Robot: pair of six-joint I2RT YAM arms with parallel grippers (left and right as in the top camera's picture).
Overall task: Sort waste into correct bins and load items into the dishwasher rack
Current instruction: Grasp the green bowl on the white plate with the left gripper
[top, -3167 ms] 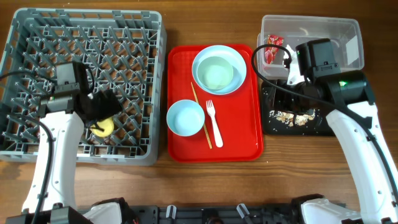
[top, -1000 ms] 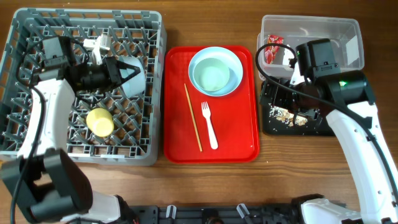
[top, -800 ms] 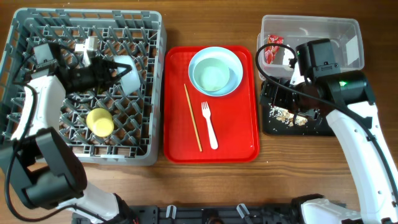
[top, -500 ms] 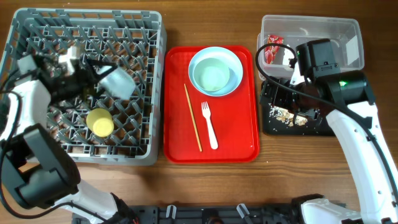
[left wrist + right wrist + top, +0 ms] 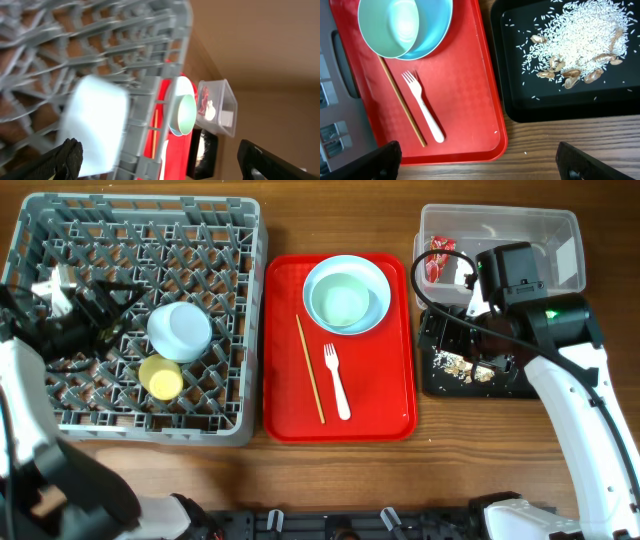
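Note:
A pale blue bowl [image 5: 179, 331] lies upside down in the grey dishwasher rack [image 5: 140, 205], next to the yellow cup [image 5: 160, 376]. My left gripper [image 5: 115, 310] stands open just left of that bowl, holding nothing. In the blurred left wrist view the bowl [image 5: 95, 122] lies ahead of the open left gripper [image 5: 162, 162]. On the red tray [image 5: 385, 380] a mint bowl [image 5: 345, 295] sits on a pale plate [image 5: 318, 275], with the white fork [image 5: 338, 380] and wooden stick [image 5: 309, 368] in front. My right gripper [image 5: 480, 165] hangs open and empty over the black tray's left edge.
The clear tub [image 5: 520, 225] at the back right holds the red wrapper [image 5: 437, 258]. In front of it the black tray [image 5: 520, 100] holds rice and crumbs [image 5: 575, 42]. Bare wooden table runs along the front edge.
My left gripper has opened and let go of the bowl, which now lies upside down in the rack. The left arm has drawn back to the left. The right arm has not moved.

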